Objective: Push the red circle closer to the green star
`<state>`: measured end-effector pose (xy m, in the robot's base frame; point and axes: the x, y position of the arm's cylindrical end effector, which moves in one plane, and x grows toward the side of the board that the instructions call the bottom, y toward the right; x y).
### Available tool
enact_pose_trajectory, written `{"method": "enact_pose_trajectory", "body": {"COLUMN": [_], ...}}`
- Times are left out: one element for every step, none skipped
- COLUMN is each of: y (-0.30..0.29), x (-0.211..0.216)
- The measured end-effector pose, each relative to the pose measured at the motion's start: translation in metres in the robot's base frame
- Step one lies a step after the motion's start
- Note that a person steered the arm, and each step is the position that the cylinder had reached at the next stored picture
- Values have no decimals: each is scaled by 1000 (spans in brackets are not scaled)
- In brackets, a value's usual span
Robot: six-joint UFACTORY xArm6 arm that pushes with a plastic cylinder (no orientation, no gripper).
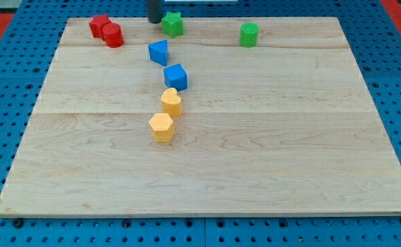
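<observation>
Pale planked wood forms the table [255, 171], smooth and faintly grained. Near its top-left corner the red circle [114, 35] touches a second red block [99, 26] — the faceted green star [173, 24] sits slightly left of the view's centre. My tip [155, 20], a bare dark rod end effector grasping nothing, stands just left of the star.

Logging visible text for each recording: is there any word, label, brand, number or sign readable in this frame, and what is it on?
None: no readable text on the wooden board, the coloured blocks, the blue pegboard or my tip.
</observation>
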<state>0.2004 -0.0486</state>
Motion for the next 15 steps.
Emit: {"method": "enact_pose_trajectory", "body": {"y": [72,17,-35,-17,-72,-109,-140,-171,-218,-193,-131,-64,-27,-126,-142], "x": [89,139,115,151,162,130,94,64,57,57,50,41,36,38,-1]}}
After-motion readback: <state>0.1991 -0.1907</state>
